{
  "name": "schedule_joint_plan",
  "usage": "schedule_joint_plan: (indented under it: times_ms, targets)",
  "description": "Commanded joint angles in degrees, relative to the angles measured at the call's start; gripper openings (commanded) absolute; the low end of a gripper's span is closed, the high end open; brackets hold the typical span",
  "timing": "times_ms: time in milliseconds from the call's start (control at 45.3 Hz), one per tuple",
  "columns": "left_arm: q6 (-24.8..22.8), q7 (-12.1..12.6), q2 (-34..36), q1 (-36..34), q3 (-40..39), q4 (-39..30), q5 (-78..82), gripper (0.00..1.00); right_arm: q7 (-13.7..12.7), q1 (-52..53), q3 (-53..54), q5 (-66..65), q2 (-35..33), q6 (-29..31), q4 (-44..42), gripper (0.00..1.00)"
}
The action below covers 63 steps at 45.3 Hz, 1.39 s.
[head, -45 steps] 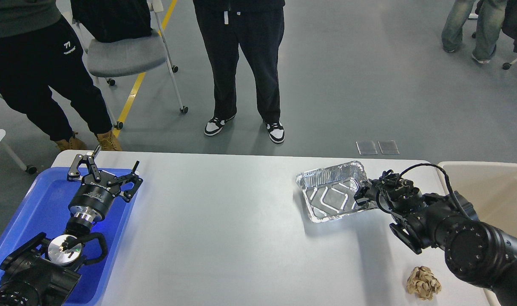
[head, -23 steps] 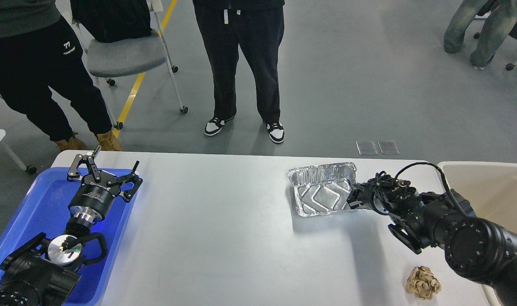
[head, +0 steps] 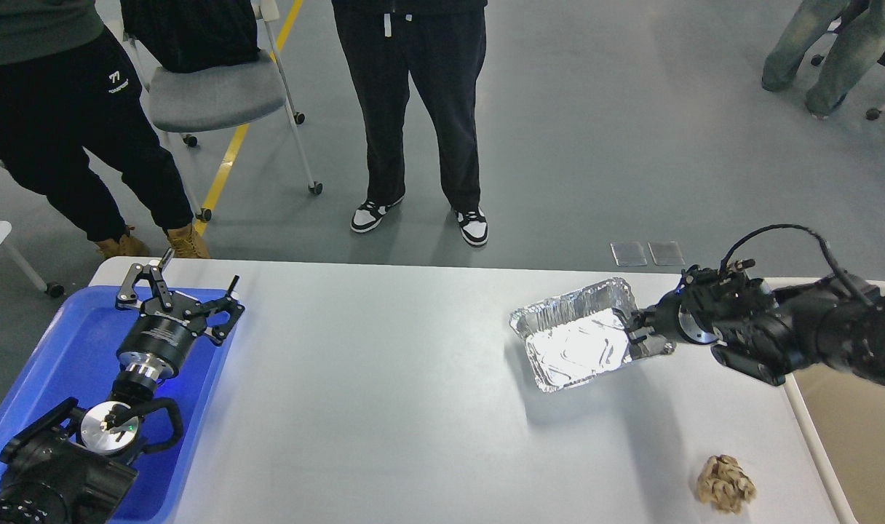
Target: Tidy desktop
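Observation:
The desktop [head: 384, 407] is a wide white-grey tabletop. My right gripper [head: 635, 331] is shut on the right rim of an empty foil tray [head: 577, 338] and holds it tilted above the right part of the desktop. A crumpled brown paper ball [head: 725, 483] lies on the desktop near the front right corner. My left gripper [head: 177, 295] is open and empty, hovering over the far end of the blue tray [head: 57, 364].
The blue plastic tray sits at the desktop's left edge. A beige bin [head: 857, 429] stands just right of the desktop, under my right arm. People and a wheeled chair [head: 217, 87] stand beyond the far edge.
My right arm has lifted a little with the foil tray, which is tilted. The left arm has not moved.

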Motion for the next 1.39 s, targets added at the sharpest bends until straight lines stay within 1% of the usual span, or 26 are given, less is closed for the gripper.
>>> schedule_joint_plan:
  times_ms: [0,132,309,463,618,684,772,861,949,1015,1081,1126,1192,1368]
  targets:
    - [0.0,0.0,0.0,0.0,0.0,0.0,0.0,1.00,0.4,11.6,-0.1,-0.1,-8.9,6.4,10.9,0.00]
    - [0.0,0.0,0.0,0.1,0.0,0.0,0.0,1.00,0.4,19.3,-0.5,-0.4,-13.7,11.1,17.2,0.00]
    - [0.0,0.0,0.0,0.1,0.0,0.0,0.0,1.00,0.3,31.0,-0.8,-0.6,-19.7,20.1,24.6,0.00]
    - [0.0,0.0,0.0,0.1,0.0,0.0,0.0,1.00,0.3,40.7,-2.4,-0.6,-22.8,28.7,26.6,0.00]
    - [0.0,0.0,0.0,0.1,0.0,0.0,0.0,1.00,0.1,49.3,-2.5,-0.3,-26.3,38.7,26.8,0.00]
    - [0.0,0.0,0.0,0.1,0.0,0.0,0.0,1.00,-0.4,51.3,-2.5,0.0,-28.0,41.2,26.3,0.00]
    - [0.0,0.0,0.0,0.1,0.0,0.0,0.0,1.00,-1.4,52.0,-2.4,0.2,-31.2,41.4,25.2,0.00]
    - [0.0,0.0,0.0,0.1,0.0,0.0,0.0,1.00,-2.0,51.8,-2.0,0.8,-35.4,40.2,22.7,0.00]
    - [0.0,0.0,0.0,0.1,0.0,0.0,0.0,1.00,-2.2,51.2,-1.8,3.5,-40.9,37.2,20.8,0.00]
    - [0.0,0.0,0.0,0.1,0.0,0.0,0.0,1.00,-2.9,50.8,-1.8,5.8,-44.6,34.9,19.0,0.00]
    - [0.0,0.0,0.0,0.1,0.0,0.0,0.0,1.00,-3.9,49.9,-1.7,7.7,-48.2,32.7,16.2,0.00]
    - [0.0,0.0,0.0,0.1,0.0,0.0,0.0,1.00,-4.0,48.8,-1.5,9.2,-50.3,31.3,13.4,0.00]
    - [0.0,0.0,0.0,0.1,-0.1,0.0,-0.1,1.00,-4.0,45.5,-1.3,12.9,-52.2,28.4,8.3,0.00]
    - [0.0,0.0,0.0,0.1,-0.1,0.0,-0.1,1.00,-4.1,30.0,0.8,31.6,-52.0,19.9,-1.8,0.00]
